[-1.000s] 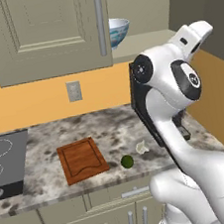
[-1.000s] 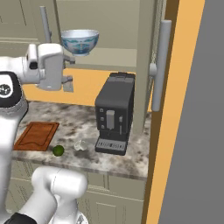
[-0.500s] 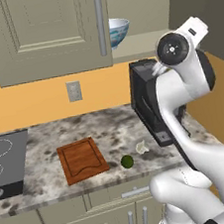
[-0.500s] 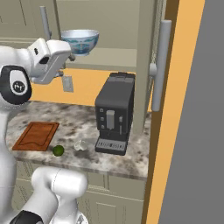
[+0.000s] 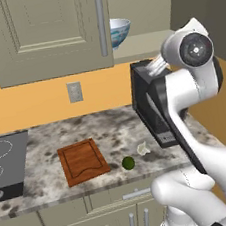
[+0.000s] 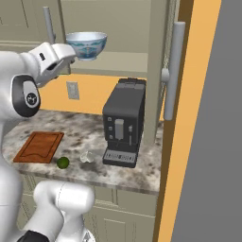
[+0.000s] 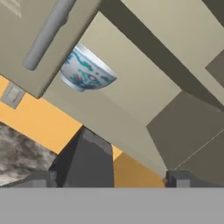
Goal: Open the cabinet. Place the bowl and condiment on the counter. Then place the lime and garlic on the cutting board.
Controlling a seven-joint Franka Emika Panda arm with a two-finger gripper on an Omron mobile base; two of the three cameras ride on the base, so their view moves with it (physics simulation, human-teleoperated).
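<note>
The cabinet (image 5: 49, 32) has its left door shut and its right door (image 6: 158, 61) swung wide open. On the shelf inside stands the bowl (image 5: 119, 31) (image 6: 86, 45) (image 7: 85, 70), white with a blue pattern. My gripper (image 7: 111, 179) (image 6: 70, 53) is raised to shelf height just left of the bowl, open and empty, a short way from it. On the counter (image 5: 112, 130) lie the cutting board (image 5: 83, 160) (image 6: 40, 146), the lime (image 5: 128, 162) (image 6: 62, 162) and the garlic (image 5: 144, 148) (image 6: 87, 156), both off the board. The condiment is out of view.
A black coffee machine (image 6: 124, 123) (image 5: 152, 105) stands on the counter under the open shelf, below my hand. A black stovetop (image 5: 6, 164) sits at the left end. The open door's long handle (image 6: 175, 66) juts out at the right. A wall outlet (image 5: 74, 92) is above the board.
My hand has turned and lifted toward the bowl on the shelf. The jaws have stayed open. Nothing on the counter has moved.
</note>
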